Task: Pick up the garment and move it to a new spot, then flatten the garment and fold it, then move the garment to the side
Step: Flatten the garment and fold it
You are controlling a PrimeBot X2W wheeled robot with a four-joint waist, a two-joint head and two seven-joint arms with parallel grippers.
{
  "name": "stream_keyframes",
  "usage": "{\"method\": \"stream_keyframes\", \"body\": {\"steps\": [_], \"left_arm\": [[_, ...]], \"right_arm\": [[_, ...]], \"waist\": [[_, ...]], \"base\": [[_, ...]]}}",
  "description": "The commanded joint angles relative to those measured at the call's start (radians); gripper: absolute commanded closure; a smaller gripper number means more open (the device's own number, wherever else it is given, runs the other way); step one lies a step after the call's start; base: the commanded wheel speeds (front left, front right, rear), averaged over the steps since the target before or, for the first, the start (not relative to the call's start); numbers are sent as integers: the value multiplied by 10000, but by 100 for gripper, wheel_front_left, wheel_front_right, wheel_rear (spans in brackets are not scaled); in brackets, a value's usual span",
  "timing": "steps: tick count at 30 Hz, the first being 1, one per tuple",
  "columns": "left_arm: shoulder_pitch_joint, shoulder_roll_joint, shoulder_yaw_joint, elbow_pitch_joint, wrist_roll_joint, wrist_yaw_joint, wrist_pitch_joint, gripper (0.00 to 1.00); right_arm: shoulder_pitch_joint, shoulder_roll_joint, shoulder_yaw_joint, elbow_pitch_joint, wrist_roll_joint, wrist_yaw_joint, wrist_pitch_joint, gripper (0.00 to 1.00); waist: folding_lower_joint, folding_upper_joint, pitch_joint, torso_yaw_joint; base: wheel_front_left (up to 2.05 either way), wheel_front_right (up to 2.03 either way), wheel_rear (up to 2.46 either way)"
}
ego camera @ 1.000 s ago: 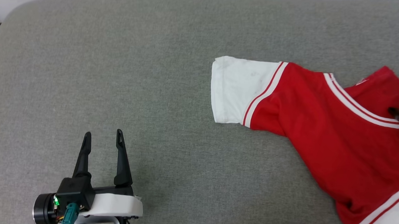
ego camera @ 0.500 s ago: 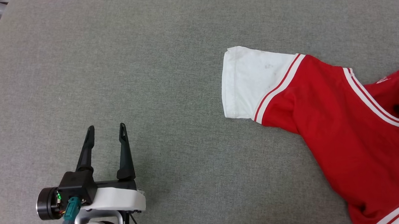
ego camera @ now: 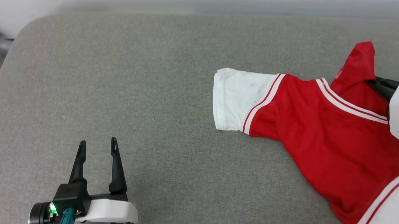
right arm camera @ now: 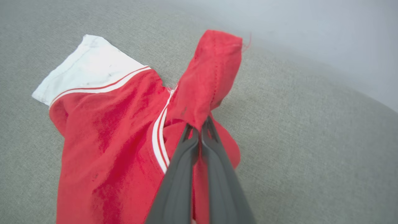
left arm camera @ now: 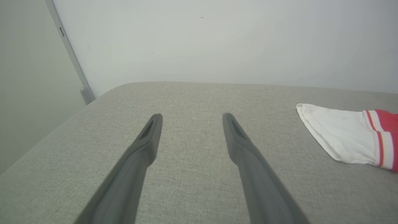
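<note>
In the head view I see the garment (ego camera: pixel 325 135) lying at the right side of the grey cushion (ego camera: pixel 131 78), with its white sleeve (ego camera: pixel 233 97) flat and pointing toward the middle. My right wrist view gives the detail: the right gripper (right arm camera: pixel 199 124) is pressed tight on a red fold (right arm camera: pixel 211 71), which stands up above the fingertips. The left gripper (ego camera: pixel 97 141) is spread wide over bare cushion and holds nothing, well apart from the garment. Its wrist view adds the pale wall (left arm camera: pixel 217 40) behind.
</note>
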Motion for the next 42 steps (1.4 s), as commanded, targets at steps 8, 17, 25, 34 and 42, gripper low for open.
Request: {"method": "stream_keyframes", "body": {"steps": [8,17,25,34,42], "left_arm": [[612,-3,259,-154,49,26,-26,0],[632,-3,197,-183,47,-12,-26,0],[546,-3,11,-129,-79,93,-26,0],[139,-3,-345,-209,-352,162,-26,0],[-636,-5,-847,-176,-614,180,-26,0]], "right_arm": [[1278,-286,-1046,-2849,-172,-12,-505,100],[1650,271,-2387,-5562,-965,-12,85,100],[621,205,-2244,-5801,-1253,-12,627,100],[-1085,-306,-1541,-2963,-1435,-12,1220,100],[-2325,-312,-1123,1055,-2097,-11,1704,100]], "waist": [[-1,-1,-686,-471],[-1,-1,-774,-519],[-1,-1,-765,-216],[-1,-1,175,322],[-1,-1,1407,976]], "base": [[0,0,0],[0,0,0],[0,0,0],[0,0,0],[0,0,0]]}}
